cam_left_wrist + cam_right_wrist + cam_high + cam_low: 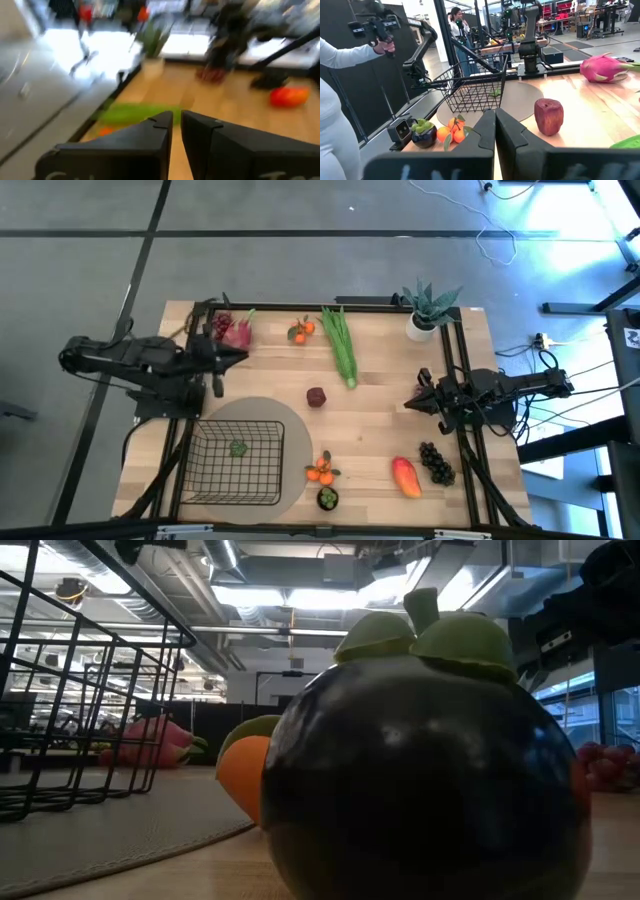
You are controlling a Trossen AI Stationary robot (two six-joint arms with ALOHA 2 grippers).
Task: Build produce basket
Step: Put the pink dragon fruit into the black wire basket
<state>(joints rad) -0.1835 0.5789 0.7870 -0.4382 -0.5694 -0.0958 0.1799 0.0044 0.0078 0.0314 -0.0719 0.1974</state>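
Observation:
The black wire basket [238, 463] stands on a round grey mat [290, 425] near the table's near left corner, with one small green item [238, 448] inside. The pink dragon fruit [238, 332] lies by the far left corner, red grapes [221, 324] beside it. On the bare wood lie the long green bunch [340, 345], two tangerine clusters [301, 330] [320, 471], a dark red fruit [316, 396], a mangosteen [328, 498], a mango [405, 476] and dark grapes [436, 462]. My left gripper [238, 358] hovers just on the near side of the dragon fruit, shut and empty. My right gripper [410, 402] waits at the right, shut and empty.
A spiky green plant in a white pot [428, 310] stands at the far right corner. Black frame rails [462, 370] run along both table sides. In the right wrist view a person [340, 75] stands beyond the table's left side, holding a hand-held device [370, 25].

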